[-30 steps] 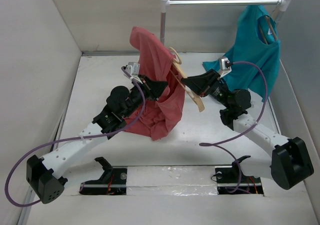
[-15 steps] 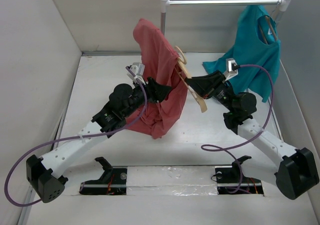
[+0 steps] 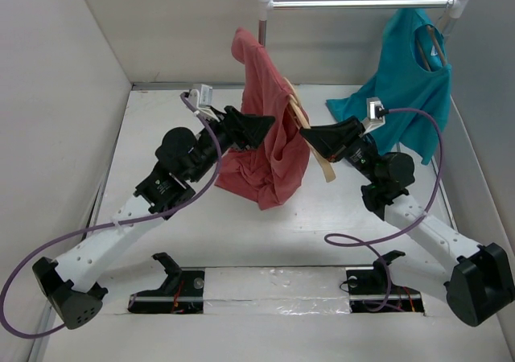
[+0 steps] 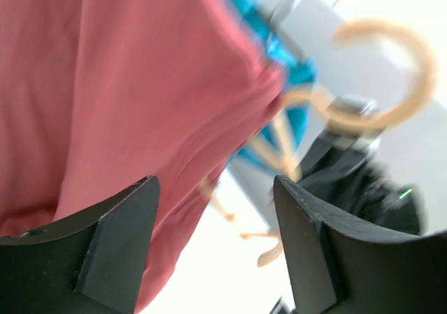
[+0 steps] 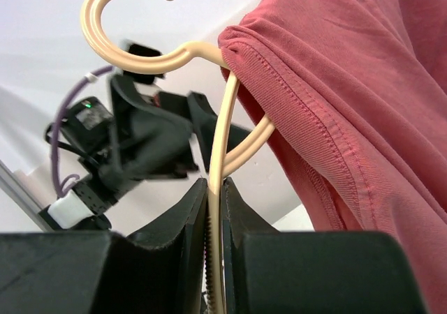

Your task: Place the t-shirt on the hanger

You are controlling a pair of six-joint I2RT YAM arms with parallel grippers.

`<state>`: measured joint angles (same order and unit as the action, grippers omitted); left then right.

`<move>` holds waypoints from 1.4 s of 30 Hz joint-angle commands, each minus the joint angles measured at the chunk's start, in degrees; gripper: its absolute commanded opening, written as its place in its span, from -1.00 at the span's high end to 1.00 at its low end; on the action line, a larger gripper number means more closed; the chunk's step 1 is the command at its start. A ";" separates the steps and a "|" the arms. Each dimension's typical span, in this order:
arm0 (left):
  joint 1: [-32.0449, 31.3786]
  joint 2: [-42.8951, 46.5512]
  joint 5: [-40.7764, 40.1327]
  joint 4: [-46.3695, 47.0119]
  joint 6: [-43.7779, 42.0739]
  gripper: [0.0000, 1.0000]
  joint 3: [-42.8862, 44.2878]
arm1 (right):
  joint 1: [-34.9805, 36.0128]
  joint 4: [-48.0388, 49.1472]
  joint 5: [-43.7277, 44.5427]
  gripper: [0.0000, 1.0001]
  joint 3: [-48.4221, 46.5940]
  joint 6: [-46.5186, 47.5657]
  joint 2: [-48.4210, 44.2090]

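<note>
The salmon-red t-shirt (image 3: 269,137) hangs in mid-air, draped over one arm of the pale wooden hanger (image 3: 323,169). In the right wrist view its collar seam (image 5: 293,98) sits at the hanger's neck, just below the hook (image 5: 119,35). My right gripper (image 3: 304,135) is shut on the hanger's thin bar (image 5: 218,167). My left gripper (image 3: 269,124) stands open against the shirt's left side. In the left wrist view the cloth (image 4: 105,84) lies behind the left finger (image 4: 115,241), with nothing between the fingers. The hook (image 4: 391,70) shows blurred beyond.
A teal shirt (image 3: 406,80) on its own hanger hangs from the metal rail (image 3: 362,3) at the back right. The rail's post (image 3: 262,24) rises just behind the red shirt. White walls close in the table on both sides.
My left gripper has opened and let go of the red cloth, rising. The right arm has hardly moved and still holds the hanger and shirt.
</note>
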<state>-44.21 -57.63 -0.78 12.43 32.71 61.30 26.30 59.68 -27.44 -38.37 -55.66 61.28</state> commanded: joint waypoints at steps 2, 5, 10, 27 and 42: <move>-0.09 -0.99 -4.83 10.51 4.29 -0.32 4.35 | 0.59 8.00 0.46 1.00 -0.21 0.81 -0.72; -0.09 -3.54 -7.48 12.53 5.43 -0.33 5.58 | 1.12 8.69 -1.03 1.00 -0.39 0.29 -0.10; 2.97 -7.32 -11.79 20.86 9.81 -0.35 3.84 | 2.35 8.69 -1.56 1.00 -0.48 -0.24 -0.19; 2.98 -14.36 -8.63 28.43 12.46 -0.29 6.21 | 3.93 13.97 -5.78 1.00 -2.06 -4.28 4.81; 2.98 -10.32 -10.82 26.35 13.35 1.00 1.46 | 4.98 13.45 -4.20 1.00 -2.59 -4.03 5.96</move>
<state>-41.17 -70.26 -11.70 37.95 49.39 63.81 30.85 68.29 -34.30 -37.87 -60.03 68.27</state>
